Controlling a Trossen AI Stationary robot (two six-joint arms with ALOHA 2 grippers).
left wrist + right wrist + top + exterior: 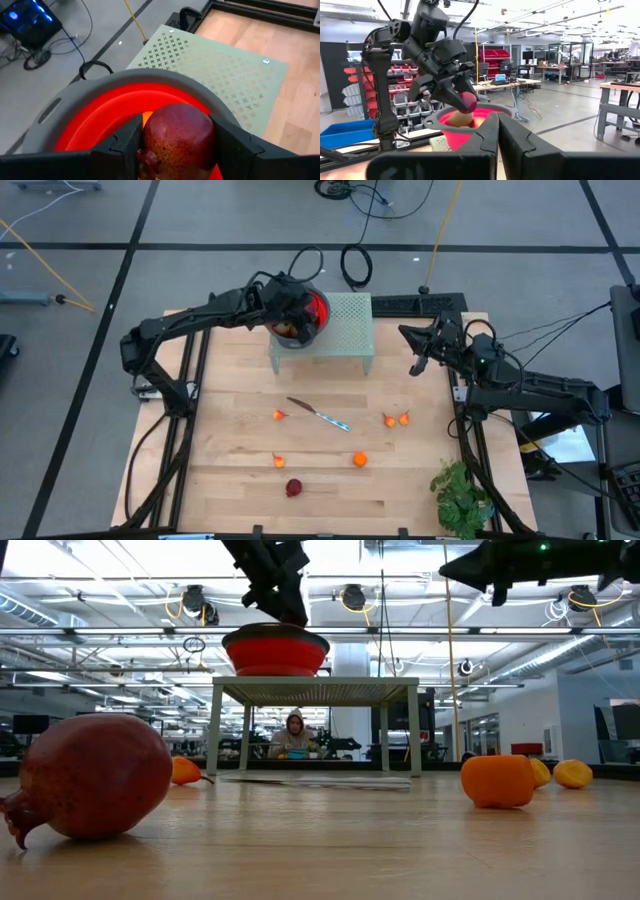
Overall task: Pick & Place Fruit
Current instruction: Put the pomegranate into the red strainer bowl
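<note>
A red bowl [100, 120] with a grey rim stands on a pale green perforated stand [345, 320] at the table's far side. An olive-brown fruit [457, 118] lies in it. My left gripper [177, 145] hangs over the bowl's opening, shut on a dark red round fruit [182, 135]. My right gripper [497, 132] is shut and holds nothing, raised above the table's right edge [413, 355]. Several small orange fruits [359, 459] and another dark red fruit [293, 488] lie on the wooden table. My left gripper pinches the dark red round fruit by two opposite sides [150, 142] between its two fingers [125, 145]. The fingers slant down over the bowl from the table's left. The fruit [468, 101] hangs lifted just above the bowl's rim, over the olive-brown fruit.
A thin silver knife [320, 415] lies mid-table between the orange pieces. A green leafy plant [462, 495] sits at the near right corner. Cables [355, 265] lie on the floor beyond the stand.
</note>
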